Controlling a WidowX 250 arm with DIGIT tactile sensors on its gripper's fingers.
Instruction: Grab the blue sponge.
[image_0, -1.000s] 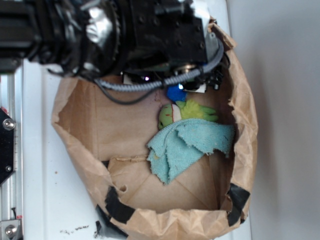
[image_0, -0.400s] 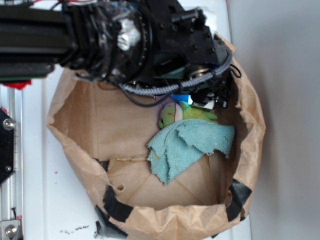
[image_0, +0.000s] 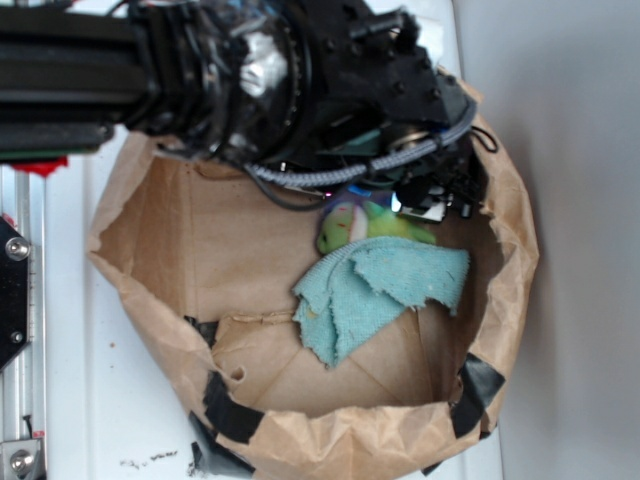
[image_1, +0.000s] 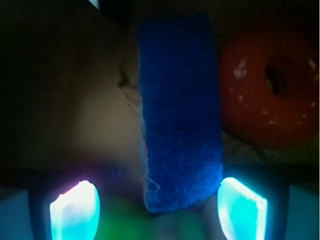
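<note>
Here, my claw (image_1: 159, 205) is lowered into a crumpled brown paper bag (image_0: 500, 300) standing open on the white bench (image_0: 80, 400). In the wrist view its two fingertips (image_1: 75, 207) glow cyan at the lower left and lower right, spread wide apart and closed on nothing. The flat, elongated royal-blue rectangular sponge (image_1: 180, 115) lies lengthwise between them, its near end reaching into the gap between the fingertips; whether either fingertip touches it I cannot tell. Just beside the sponge, on the right of the wrist view, sits an orange ring-shaped toy with pale speckles (image_1: 270, 85), its edge close against the sponge's long side. The surface beneath both is dim brown paper.

In the exterior view my black arm (image_0: 280, 70), with a grey braided cable looping under it, covers the upper part of the bag, and only a bit of the sponge itself shows just below it. Below the arm a green soft toy with a pink patch (image_0: 350, 225) rests against the bag's floor, and a pale teal frayed cloth (image_0: 380, 290) lies partly over its lower edge. Black tape patches (image_0: 235, 415) mark the bag's rim at the lower left and lower right.
</note>
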